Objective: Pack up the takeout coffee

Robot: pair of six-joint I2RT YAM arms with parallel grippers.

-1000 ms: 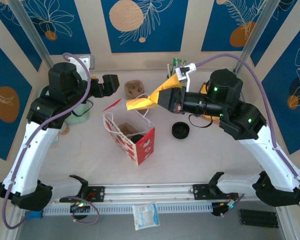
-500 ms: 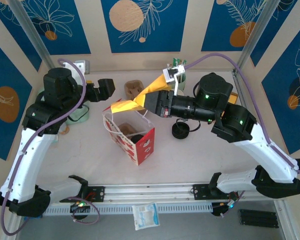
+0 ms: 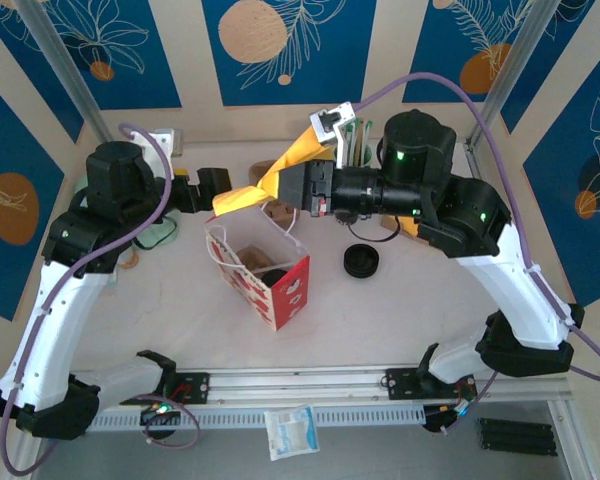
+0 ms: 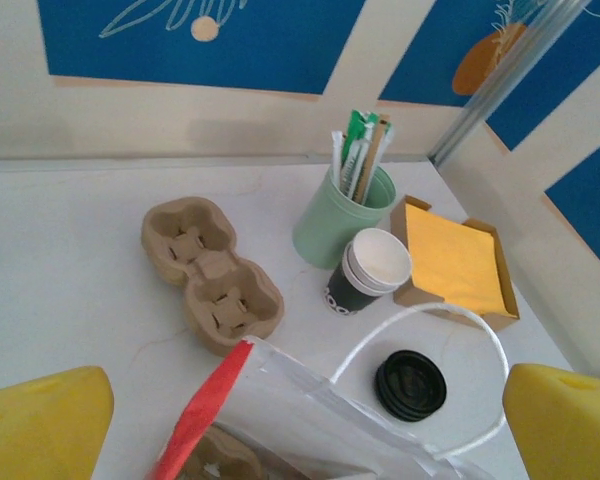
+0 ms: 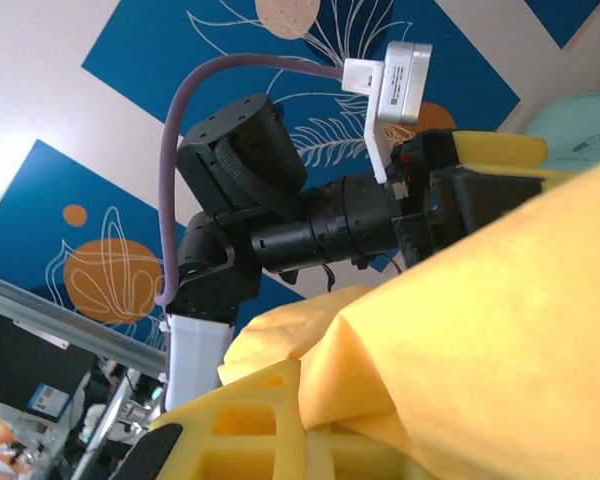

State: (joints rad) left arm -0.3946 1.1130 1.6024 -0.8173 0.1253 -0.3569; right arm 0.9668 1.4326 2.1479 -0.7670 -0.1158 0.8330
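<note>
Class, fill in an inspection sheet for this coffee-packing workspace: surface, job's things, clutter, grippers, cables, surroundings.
Surface: pale table, no spills seen.
Job's things: takeout coffee already in the open red-and-white bag.
Clutter: pulp cup carrier, black lid, box of yellow napkins.
Grippers: left gripper open near the bag; right gripper shut on a yellow napkin.
Cables: purple cable looping over each arm.
Surroundings: blue leaf-patterned wall panels.
</note>
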